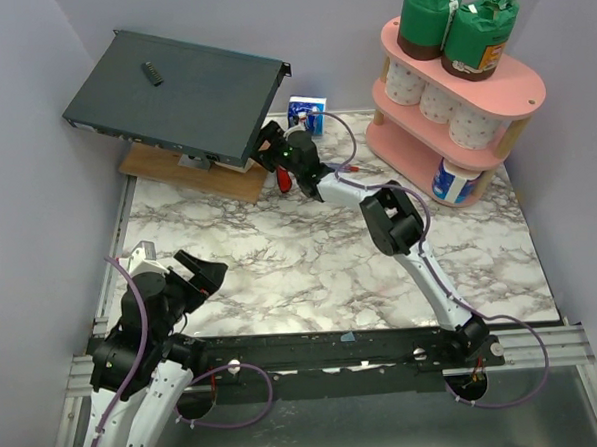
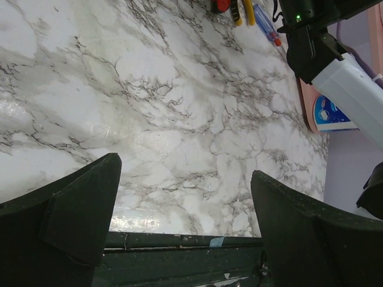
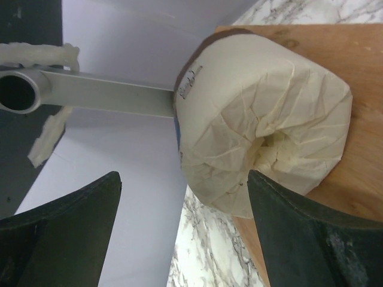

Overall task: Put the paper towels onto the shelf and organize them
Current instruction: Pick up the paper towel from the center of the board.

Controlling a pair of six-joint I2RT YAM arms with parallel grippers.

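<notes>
The pink shelf (image 1: 516, 77) stands at the back right. Two green-wrapped rolls (image 1: 453, 25) stand on its top board, three bare white rolls (image 1: 437, 101) on the middle board, and a blue-and-white roll (image 1: 454, 180) on the bottom board. Another blue-and-white roll (image 1: 306, 113) sits by the back wall. My right gripper (image 1: 266, 147) is open at the dark box's corner. In the right wrist view it (image 3: 182, 227) faces a paper-wrapped roll (image 3: 263, 131) with a blue edge, lying on a wooden board (image 3: 359, 119) just ahead of the fingertips, apart from them. My left gripper (image 1: 199, 274) is open and empty at the near left edge.
A dark grey metal box (image 1: 177, 95) stands tilted above the wooden board (image 1: 191, 174) at the back left. Red-handled pliers (image 1: 284, 179) lie beside my right wrist. The left wrist view shows marble tabletop (image 2: 179, 107) and the black front rail (image 2: 179, 251).
</notes>
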